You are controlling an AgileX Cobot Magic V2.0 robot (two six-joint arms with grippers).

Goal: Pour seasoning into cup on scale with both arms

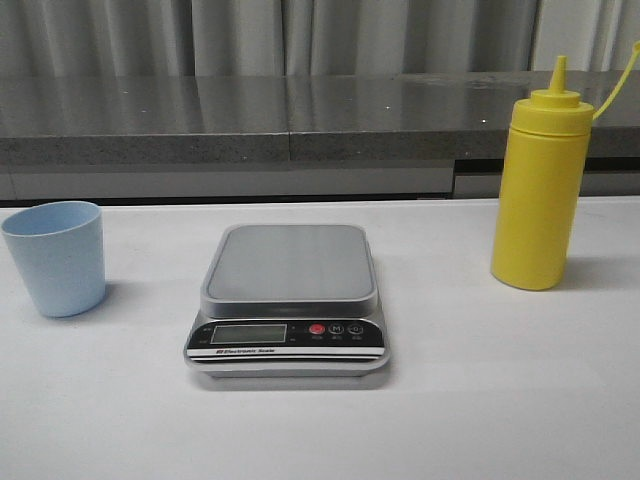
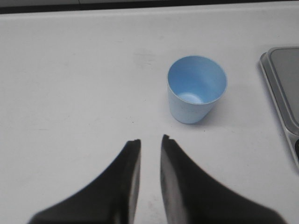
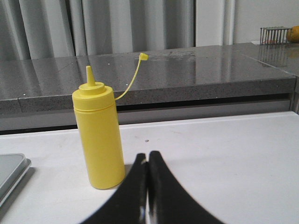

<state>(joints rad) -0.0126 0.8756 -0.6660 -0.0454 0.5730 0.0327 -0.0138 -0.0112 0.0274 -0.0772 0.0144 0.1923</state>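
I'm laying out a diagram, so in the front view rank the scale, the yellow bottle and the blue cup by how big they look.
1. The scale, widest footprint.
2. The yellow bottle, tallest but narrower.
3. The blue cup, clearly smallest.
Scale versus bottle is close, and the scale sits nearer the camera.

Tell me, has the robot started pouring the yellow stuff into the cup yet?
Not yet. Nothing looks done: the cup stands on the table left of the scale, whose platform is bare, and the seasoning stands upright to its right. Nothing is in hand: the left gripper is slightly open short of the cup, and the right gripper is shut beside the bottle. Cup placement, grasping and pouring all remain.
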